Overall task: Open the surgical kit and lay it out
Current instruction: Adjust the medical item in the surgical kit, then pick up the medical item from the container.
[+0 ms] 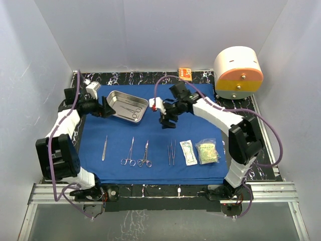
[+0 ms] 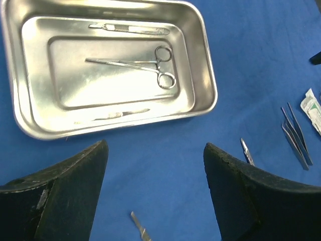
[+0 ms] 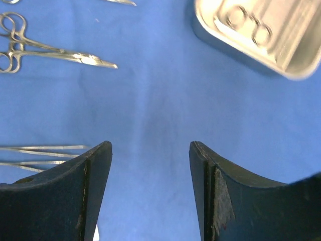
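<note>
Forceps (image 2: 131, 63) in tray (image 2: 100, 86), sharpest from left wrist; both jaws apart, empty.

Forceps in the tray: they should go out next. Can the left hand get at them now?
Probably yes: the left hand is open beside the tray, and the forceps lie uncovered in it.

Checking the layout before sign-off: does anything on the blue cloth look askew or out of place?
The steel tray sits turned at an angle to the edges of the blue cloth, and ring-handled forceps plus a slim tool lie inside it, apart from the row of instruments. Nothing looks spilled or damaged.
</note>
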Available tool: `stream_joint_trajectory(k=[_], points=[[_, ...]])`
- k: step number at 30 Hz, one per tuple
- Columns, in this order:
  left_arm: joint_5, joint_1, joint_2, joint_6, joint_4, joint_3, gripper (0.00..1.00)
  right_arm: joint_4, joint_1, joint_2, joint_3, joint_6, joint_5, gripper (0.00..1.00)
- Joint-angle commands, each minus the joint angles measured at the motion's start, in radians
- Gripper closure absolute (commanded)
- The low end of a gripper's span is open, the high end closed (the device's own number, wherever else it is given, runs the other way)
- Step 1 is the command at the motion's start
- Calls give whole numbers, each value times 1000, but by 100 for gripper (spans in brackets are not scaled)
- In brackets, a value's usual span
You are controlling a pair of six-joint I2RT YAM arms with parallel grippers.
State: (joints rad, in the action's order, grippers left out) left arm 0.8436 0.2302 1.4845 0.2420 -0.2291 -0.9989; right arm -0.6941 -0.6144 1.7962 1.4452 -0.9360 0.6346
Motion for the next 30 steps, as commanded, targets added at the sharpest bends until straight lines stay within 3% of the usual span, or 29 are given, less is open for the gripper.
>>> stream_joint_trajectory(k=[1,9,15,30], points=[[-119,-118,82,-20,-41,-126,26,78,110,-119,-83,120,55,38],[-398,-300,278,-146,-28,-268,37,205,306,-266,-265,249,78,38],[-535,-385,391,-147,-53,-352,40,220,404,-295,-312,288,141,39],[-885,-594,501,9,-69,-387,38,222,436,-261,-330,292,166,39]])
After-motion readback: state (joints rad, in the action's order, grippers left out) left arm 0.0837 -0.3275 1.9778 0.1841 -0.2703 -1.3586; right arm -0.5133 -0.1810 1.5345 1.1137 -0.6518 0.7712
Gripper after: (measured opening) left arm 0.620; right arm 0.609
